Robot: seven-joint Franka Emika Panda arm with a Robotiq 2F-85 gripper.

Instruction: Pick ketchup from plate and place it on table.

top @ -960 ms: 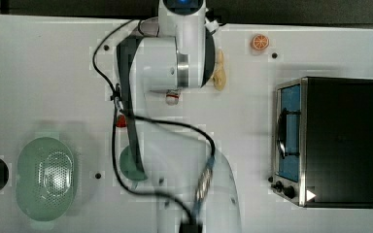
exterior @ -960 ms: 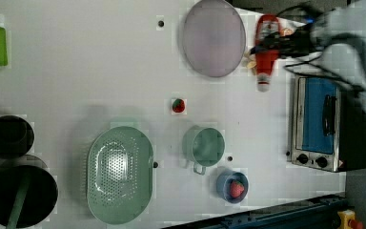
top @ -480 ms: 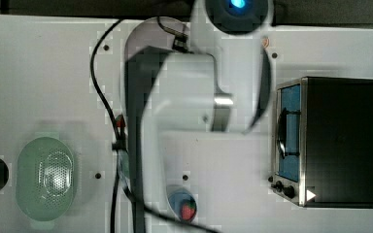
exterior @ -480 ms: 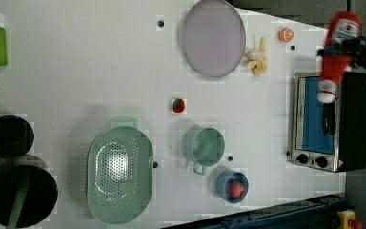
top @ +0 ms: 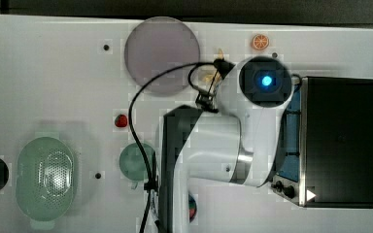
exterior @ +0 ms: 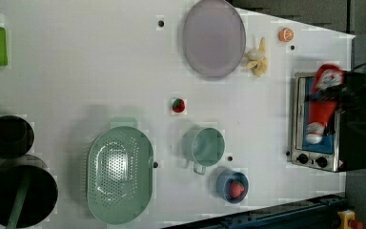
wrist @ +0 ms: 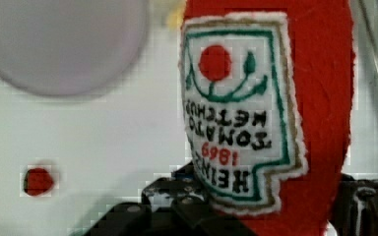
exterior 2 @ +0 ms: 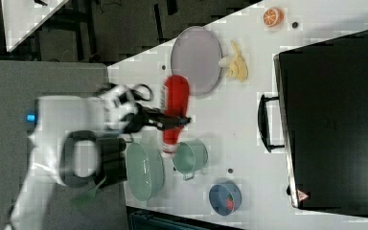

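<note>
White table (exterior: pixel 76 71), black dots scattered. Ketchup (exterior 2: pixel 174 112) clamped mid-body between the gripper's (exterior 2: pixel 172 120) dark fingers, carried in the air, white cap end pointing away from the plate (exterior 2: pixel 195 58). Wrist view: bottle label fills the space just ahead of the fingers (wrist: pixel 177 206). Plate bare, lying beyond the bottle's red base. Green cup (exterior 2: pixel 190 156) sits near the cap end; toaster oven (exterior 2: pixel 335 120) well apart from the gripper.

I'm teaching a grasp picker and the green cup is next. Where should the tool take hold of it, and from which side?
Grip the green cup at its rim wall, coming straight from above: it stands upright with its mouth open. Take the wall away from the small handle, which sticks out toward the blue bowl.
</note>
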